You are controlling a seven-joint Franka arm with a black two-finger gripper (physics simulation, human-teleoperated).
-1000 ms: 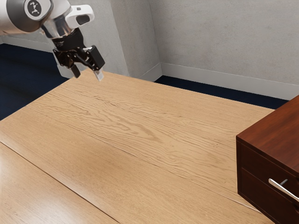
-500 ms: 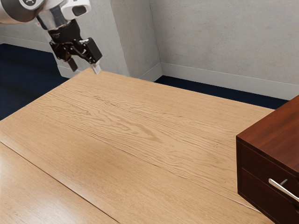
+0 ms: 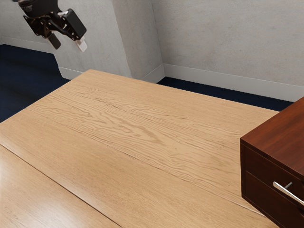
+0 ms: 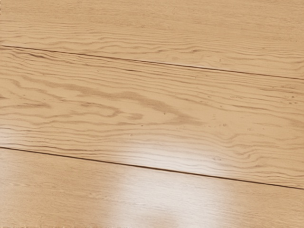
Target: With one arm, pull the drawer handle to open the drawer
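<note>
Black gripper (image 3: 68, 43) hangs at the exterior view's upper left, jaws apart, far from the handle (image 3: 288, 193) on the drawer (image 3: 267, 202) at the table's (image 3: 142, 142) right.

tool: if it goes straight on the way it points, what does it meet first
Probably the wooden table top: the tool points down toward it, and the wrist view looks straight onto its planks. The drawer handle lies far off that line, though depth is hard to judge.
</note>
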